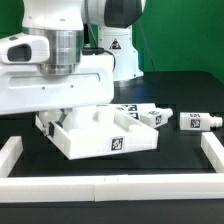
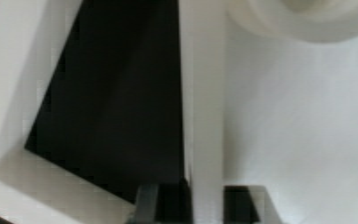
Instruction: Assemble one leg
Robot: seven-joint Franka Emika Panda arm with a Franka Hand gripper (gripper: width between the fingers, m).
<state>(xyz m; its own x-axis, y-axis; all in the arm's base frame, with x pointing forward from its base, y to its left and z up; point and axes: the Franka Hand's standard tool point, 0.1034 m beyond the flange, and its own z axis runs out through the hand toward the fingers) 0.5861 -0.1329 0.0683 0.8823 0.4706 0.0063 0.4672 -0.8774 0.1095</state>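
A white box-shaped furniture part (image 1: 105, 135) with low walls and marker tags is held up off the black table. Two white legs with tags lie to the exterior view's right of it, one close by (image 1: 152, 117) and one farther off (image 1: 196, 121). My gripper (image 1: 62, 113) is down at the part's left end in the exterior view, its dark fingers visible below the arm. In the wrist view the gripper (image 2: 204, 205) straddles a thin white wall (image 2: 190, 110), one dark finger (image 2: 163, 205) on each side, closed against it. A round white shape (image 2: 318, 22) shows beyond.
A low white rail borders the table at the front (image 1: 100, 188), the exterior view's left (image 1: 10, 155) and right (image 1: 212, 150). The robot's white base (image 1: 118, 55) stands behind the part.
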